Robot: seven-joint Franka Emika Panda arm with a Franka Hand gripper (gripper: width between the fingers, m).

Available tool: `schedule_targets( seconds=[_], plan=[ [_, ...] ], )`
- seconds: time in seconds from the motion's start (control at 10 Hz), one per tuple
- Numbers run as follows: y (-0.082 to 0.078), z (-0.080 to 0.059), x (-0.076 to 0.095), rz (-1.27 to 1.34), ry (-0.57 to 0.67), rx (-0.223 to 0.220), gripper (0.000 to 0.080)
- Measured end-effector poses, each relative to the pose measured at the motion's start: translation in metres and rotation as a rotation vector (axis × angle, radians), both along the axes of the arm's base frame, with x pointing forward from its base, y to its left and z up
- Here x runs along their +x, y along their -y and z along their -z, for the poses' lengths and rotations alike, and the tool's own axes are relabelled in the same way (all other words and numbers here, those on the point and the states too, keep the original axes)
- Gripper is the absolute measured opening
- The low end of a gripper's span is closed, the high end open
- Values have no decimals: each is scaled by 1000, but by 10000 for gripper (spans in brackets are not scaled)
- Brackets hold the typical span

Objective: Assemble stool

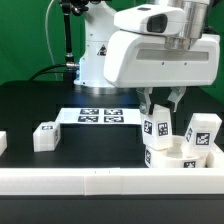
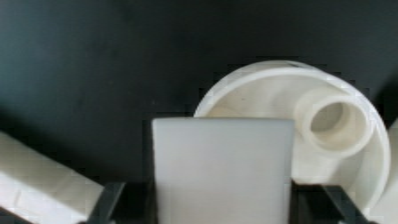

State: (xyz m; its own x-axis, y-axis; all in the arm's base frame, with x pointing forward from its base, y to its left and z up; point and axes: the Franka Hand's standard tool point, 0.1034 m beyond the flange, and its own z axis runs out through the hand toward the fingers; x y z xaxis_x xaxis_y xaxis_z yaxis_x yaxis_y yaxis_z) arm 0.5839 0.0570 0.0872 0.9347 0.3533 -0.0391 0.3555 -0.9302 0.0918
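Note:
The round white stool seat [image 1: 186,163] lies on the black table at the exterior view's right, against the rail. One tagged white leg [image 1: 201,134] stands on the seat, leaning a little. My gripper [image 1: 160,110] is shut on a second tagged leg [image 1: 157,132] and holds it upright at the seat's near-left side. I cannot tell whether this leg touches the seat. In the wrist view the held leg [image 2: 219,162] sits between my two dark fingers [image 2: 118,203]. The seat [image 2: 267,95] with an open round socket [image 2: 333,121] lies just beyond it.
A long white border rail [image 1: 90,182] runs along the table's front and also shows in the wrist view [image 2: 39,185]. The marker board [image 1: 100,116] lies mid-table. A loose leg [image 1: 45,135] lies at the exterior view's left, and another white part [image 1: 2,143] shows at the far left edge.

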Motion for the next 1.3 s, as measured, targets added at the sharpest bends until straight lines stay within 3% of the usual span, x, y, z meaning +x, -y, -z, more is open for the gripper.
schedule_targets(
  seconds=[0.2, 1.0, 1.3],
  plan=[
    [-2, 0, 0, 231, 22, 13, 334],
    [-6, 1, 0, 722, 60, 39, 334],
    [-5, 2, 1, 1040, 64, 87, 334]
  ],
)
